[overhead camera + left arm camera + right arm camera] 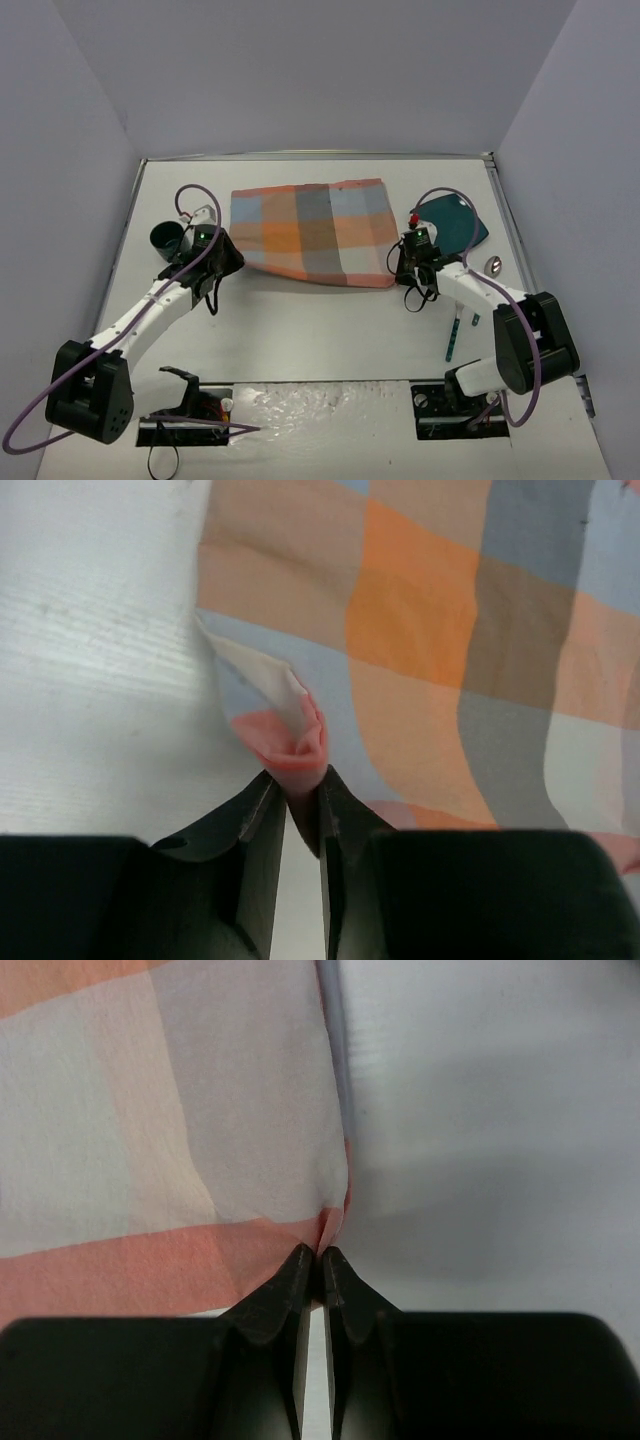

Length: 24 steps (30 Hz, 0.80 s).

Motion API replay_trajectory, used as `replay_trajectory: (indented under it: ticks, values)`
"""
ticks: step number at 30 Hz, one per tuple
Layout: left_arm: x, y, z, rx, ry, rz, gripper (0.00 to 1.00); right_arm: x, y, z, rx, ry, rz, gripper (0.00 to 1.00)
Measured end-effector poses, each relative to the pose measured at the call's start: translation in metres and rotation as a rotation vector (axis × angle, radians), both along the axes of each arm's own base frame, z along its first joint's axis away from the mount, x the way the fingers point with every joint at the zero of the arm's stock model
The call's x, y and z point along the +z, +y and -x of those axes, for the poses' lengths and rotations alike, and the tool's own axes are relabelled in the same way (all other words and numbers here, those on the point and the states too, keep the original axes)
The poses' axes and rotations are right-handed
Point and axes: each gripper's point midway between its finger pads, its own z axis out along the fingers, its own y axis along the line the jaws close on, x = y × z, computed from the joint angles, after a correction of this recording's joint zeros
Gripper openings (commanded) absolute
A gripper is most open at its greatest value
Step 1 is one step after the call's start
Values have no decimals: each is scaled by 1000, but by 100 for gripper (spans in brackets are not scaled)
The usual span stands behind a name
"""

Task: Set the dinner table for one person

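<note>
- Here, the left gripper [298, 780] has its two black fingers [255, 820] nearly together. Only a thin slit shows between them, and a bunched, folded-over near-left corner of the orange, blue and grey plaid cloth placemat [420, 630] sits pinched at their tips.
- The right gripper [320, 1255] has its fingers [285, 1295] pressed tip to tip, nipping the pink-edged near-right corner of the placemat.
- Between the two grips the placemat is spread out, its near edge lifted off the table, higher at the left, and running from one gripper to the other, slanting a little.
- The dinner table [320, 330], a large flat white matte rectangular tabletop, lies beneath the cloth and both arms and reaches out to the grey walls on three sides.
- A dark teal round cup [167, 238] stands on the table just left of the left gripper.
- A dark teal square plate [460, 222] rests near the placemat's right edge, just behind the right gripper.
- A small silvery round item [493, 265] lies right of the right arm; what it is I cannot tell.
- A slim teal utensil [455, 338] lies on the table, near the right arm's base.
</note>
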Motion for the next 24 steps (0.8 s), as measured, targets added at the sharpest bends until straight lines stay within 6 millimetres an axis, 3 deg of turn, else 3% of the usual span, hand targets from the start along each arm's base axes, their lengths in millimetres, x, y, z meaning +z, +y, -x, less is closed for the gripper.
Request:
replay_trajectory:
  ticks: [2, 7, 10, 17, 19, 24]
  values:
    - [-8, 5, 12, 25, 31, -2, 27, -2, -2, 8, -14, 18, -3, 21]
    - [-34, 24, 48, 81, 148, -44, 73, 5, -7, 24, -38, 38, -9, 55]
    - [-34, 30, 60, 92, 171, -62, 89, 21, -9, 25, -37, 11, -9, 64]
    - [-22, 34, 60, 112, 150, -64, 91, 91, 4, -16, -30, -159, -60, 66]
    - [-30, 33, 60, 116, 177, -70, 91, 93, 5, -22, -32, -167, -61, 67]
    - [-57, 34, 63, 130, 267, -91, 91, 58, -2, -11, -58, -77, -20, 71]
